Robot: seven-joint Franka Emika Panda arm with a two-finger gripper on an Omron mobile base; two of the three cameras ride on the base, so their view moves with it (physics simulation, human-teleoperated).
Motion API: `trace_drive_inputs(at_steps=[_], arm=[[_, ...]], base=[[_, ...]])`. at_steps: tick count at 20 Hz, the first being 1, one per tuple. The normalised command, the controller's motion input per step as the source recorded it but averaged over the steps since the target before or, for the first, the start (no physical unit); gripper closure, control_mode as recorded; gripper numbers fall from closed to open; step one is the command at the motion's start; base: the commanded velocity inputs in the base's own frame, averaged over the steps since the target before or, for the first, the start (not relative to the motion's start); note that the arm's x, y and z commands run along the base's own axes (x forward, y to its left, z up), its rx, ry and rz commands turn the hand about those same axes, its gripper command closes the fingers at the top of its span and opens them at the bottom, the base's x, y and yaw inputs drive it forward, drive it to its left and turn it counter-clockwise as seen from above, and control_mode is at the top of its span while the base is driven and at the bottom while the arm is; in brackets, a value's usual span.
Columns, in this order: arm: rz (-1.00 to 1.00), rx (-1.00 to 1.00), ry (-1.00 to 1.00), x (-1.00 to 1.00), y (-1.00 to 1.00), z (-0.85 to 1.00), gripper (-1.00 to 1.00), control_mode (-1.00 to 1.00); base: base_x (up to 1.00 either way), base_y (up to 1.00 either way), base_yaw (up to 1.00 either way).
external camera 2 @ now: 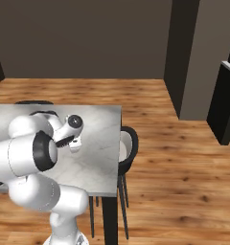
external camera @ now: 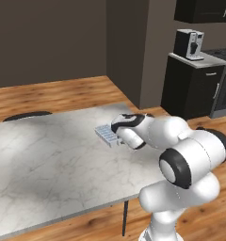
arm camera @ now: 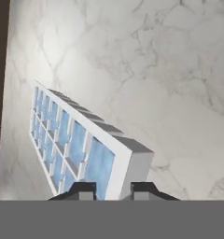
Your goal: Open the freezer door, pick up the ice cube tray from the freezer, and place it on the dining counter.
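The ice cube tray [external camera: 106, 133], white with two rows of pale blue cells, hangs low over the dining counter [external camera: 49, 160], near its right end. My gripper [external camera: 118, 139] is shut on one short end of it. In the hand view the tray [arm camera: 72, 144] stretches away from the fingertips [arm camera: 83, 190], tilted, with the marble counter [arm camera: 179, 70] close behind it. I cannot tell whether the tray touches the slab. In the right base view the hand [external camera 2: 71, 130] is over the counter [external camera 2: 100, 158]. The freezer and the freezer door are out of view.
A dark chair [external camera 2: 129, 148] stands at the counter's right edge, another chair [external camera: 26, 116] at its far side. A coffee machine [external camera: 189, 44] sits on a dark cabinet [external camera: 192, 87] at the back right. Wooden floor surrounds the counter.
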Motion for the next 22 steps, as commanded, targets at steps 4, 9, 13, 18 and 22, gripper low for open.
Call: trace_drive_inputs(at_steps=[4,9,13,18,22], arm=[[0.00,0.00,0.11,0.31,0.01,-0.03,-1.00,-1.00],[0.00,0.00,0.01,0.03,0.00,0.08,-1.00,-1.00],[-0.01,0.00,0.02,0.00,0.02,0.36,-1.00,-1.00],[-0.02,0.00,0.08,0.00,0.07,0.47,-1.00,-1.00],[-0.06,0.00,0.13,-0.23,0.01,0.80,-1.00,-1.00]], base=[[0.00,0.00,0.00],[0.00,0.00,0.00],[0.00,0.00,0.00],[0.00,0.00,0.00],[0.00,0.00,0.00]])
